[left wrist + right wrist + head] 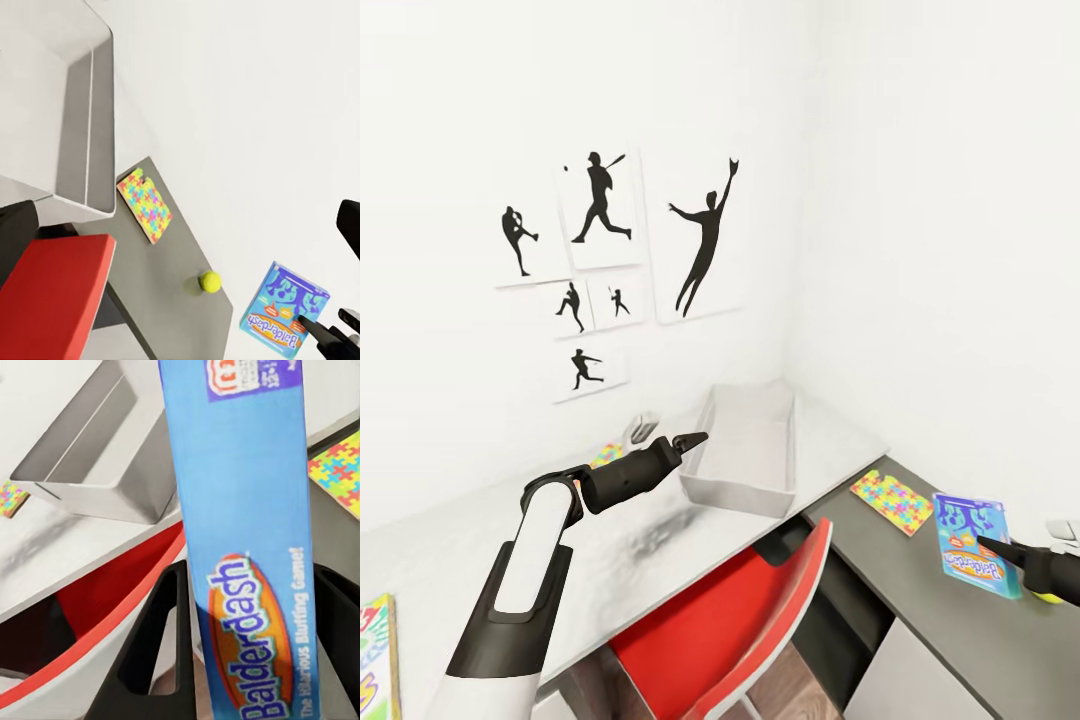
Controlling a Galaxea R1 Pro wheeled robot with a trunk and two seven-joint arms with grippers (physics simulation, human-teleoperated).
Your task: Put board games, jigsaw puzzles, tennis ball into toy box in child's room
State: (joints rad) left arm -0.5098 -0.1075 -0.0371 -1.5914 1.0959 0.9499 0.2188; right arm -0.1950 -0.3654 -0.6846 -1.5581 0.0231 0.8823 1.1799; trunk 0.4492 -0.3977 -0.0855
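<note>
At the far lower left of my head view, the corner of a colourful game box (375, 655) lies on the light grey desk top (450, 540). My left arm reaches up from the lower left, and the left gripper (685, 440) hangs at mid-frame just beside the near left corner of the toy box (745, 455); whether its fingers are parted I cannot tell. Behind that gripper a bit of one jigsaw puzzle (607, 455) peeks out on the desk. The toy box sits at centre on the light grey top, in the corner of the room. Below it is a red chair (730, 620).

Further right, on the dark grey desk top (960, 640), the second jigsaw puzzle (892, 502) lies flat, near the toy box but apart from it. At the right edge my right gripper (1000, 550) grips the blue Balderdash board game (972, 545), lifted clear of the desk. In the right wrist view the box (244, 532) stands edge-on between both fingers (154, 649). The tennis ball (211, 281) rests on the dark top between the puzzle and the held game in the left wrist view.
</note>
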